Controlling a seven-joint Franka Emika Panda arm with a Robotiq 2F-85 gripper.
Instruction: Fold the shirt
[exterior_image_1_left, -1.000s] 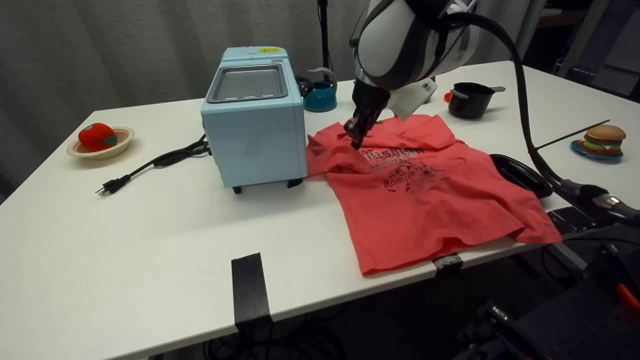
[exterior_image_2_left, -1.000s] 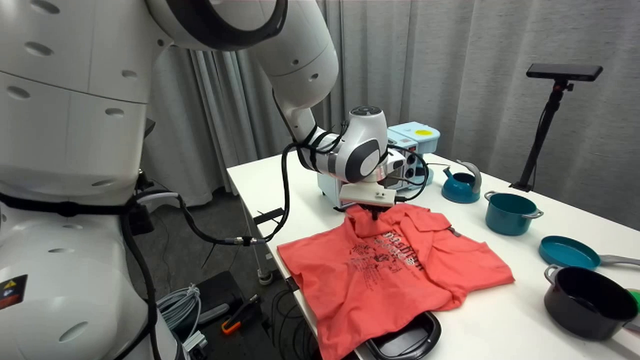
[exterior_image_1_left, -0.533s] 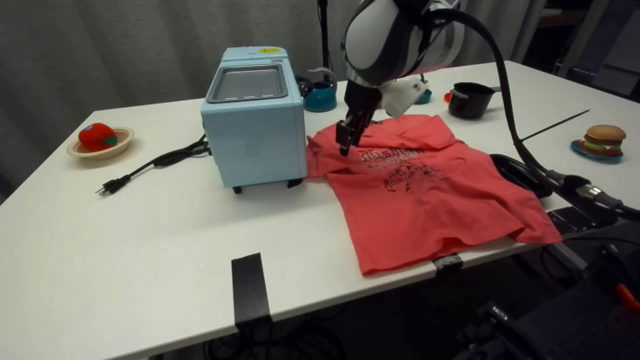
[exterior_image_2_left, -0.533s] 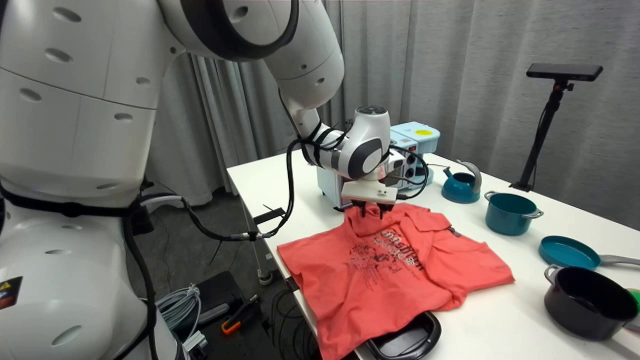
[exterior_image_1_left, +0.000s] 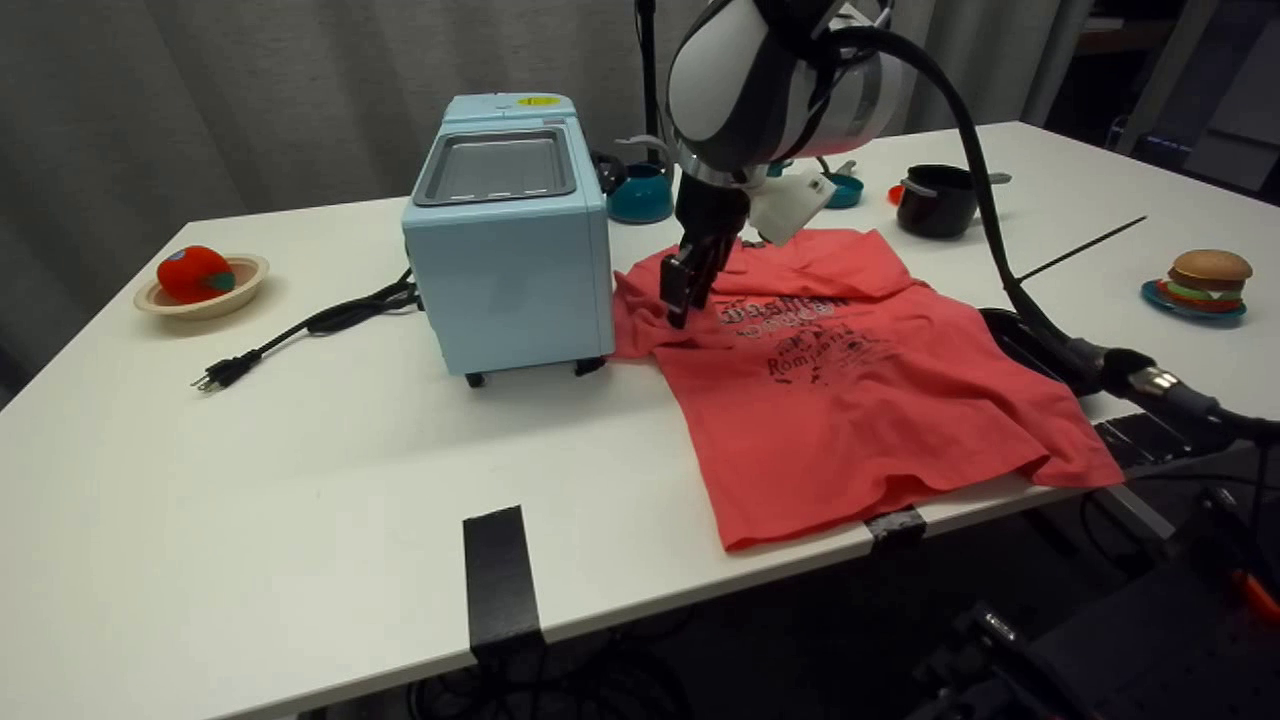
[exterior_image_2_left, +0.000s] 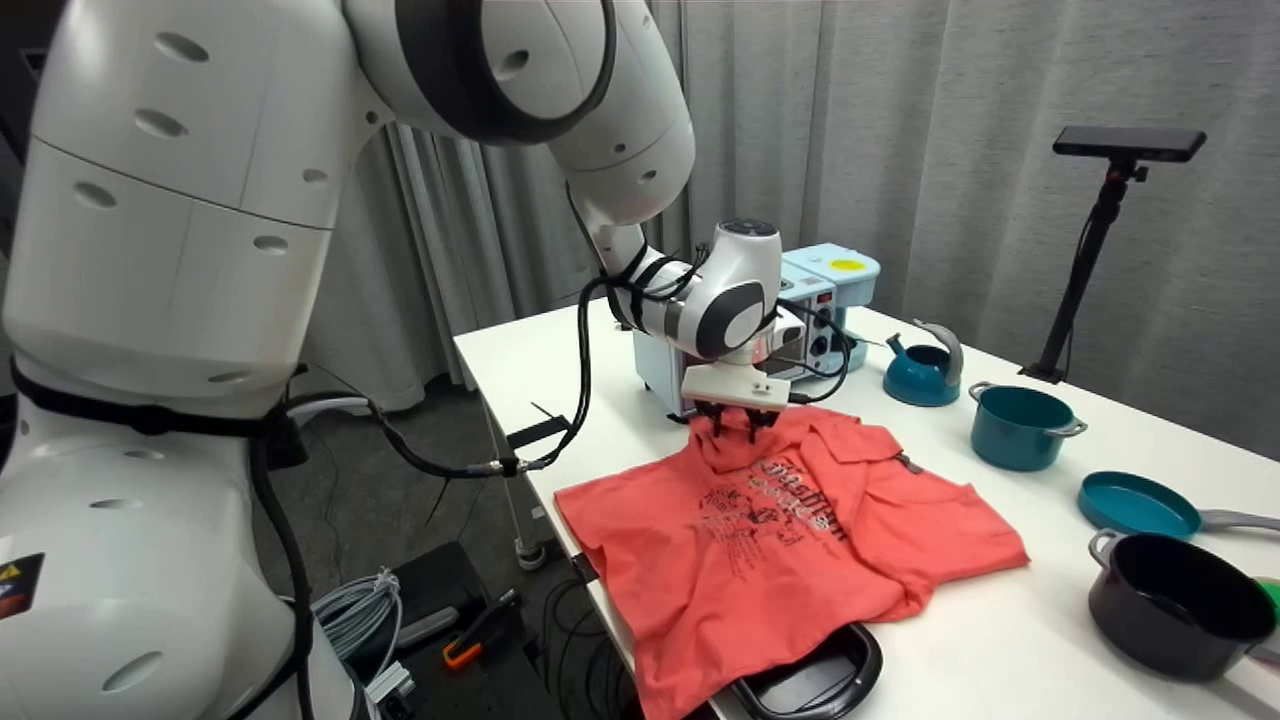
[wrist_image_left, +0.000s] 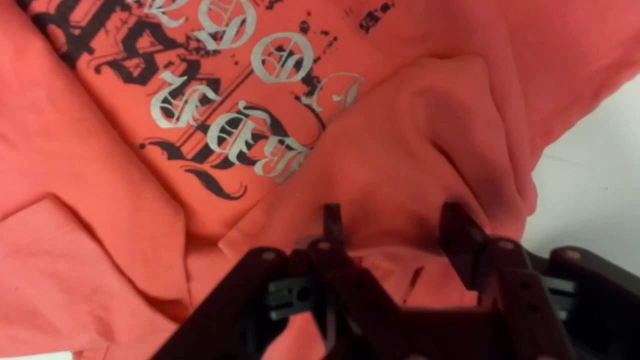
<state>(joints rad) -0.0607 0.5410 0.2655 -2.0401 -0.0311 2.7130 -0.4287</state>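
In an exterior view, near rim of white surface (exterior_image_1_left: 300, 560) first: blk tape strip (exterior_image_1_left: 500, 575) wraps over it. Shirt (exterior_image_1_left: 850, 430) lies on surface R of tape, print up; one hem corner just short of rim, the other right out at it, w/ blk tray (exterior_image_2_left: 873, 660) partly covered on that side. Wide white room betw. shirt's side edge, tape & view's L end. Farther in, cloth flaps lie folded in on both sides of print, cutting into letters in wrist view; one flap is just beside lt-blue box (exterior_image_1_left: 510, 285), touching or not unclear. Tool (wrist_image_left: 393, 215) hangs low over that flap, fingers (wrist_image_left: 331, 220) spread apart, bunched cloth seen in gap; can't tell if tips touch. Narrow gap betw. tool & box; more room off box's other side, where cord (exterior_image_1_left: 355, 312) trails & bowl (exterior_image_1_left: 215, 309) holds red tomato-like item (exterior_image_1_left: 195, 275). Past shirt's far edge, w/ white strip in betw.: teal pot (exterior_image_2_left: 1012, 442), blk pot (exterior_image_1_left: 935, 210); teal kettle (exterior_image_2_left: 915, 380) near box. Farthest back: gray curtain (exterior_image_1_left: 300, 100).
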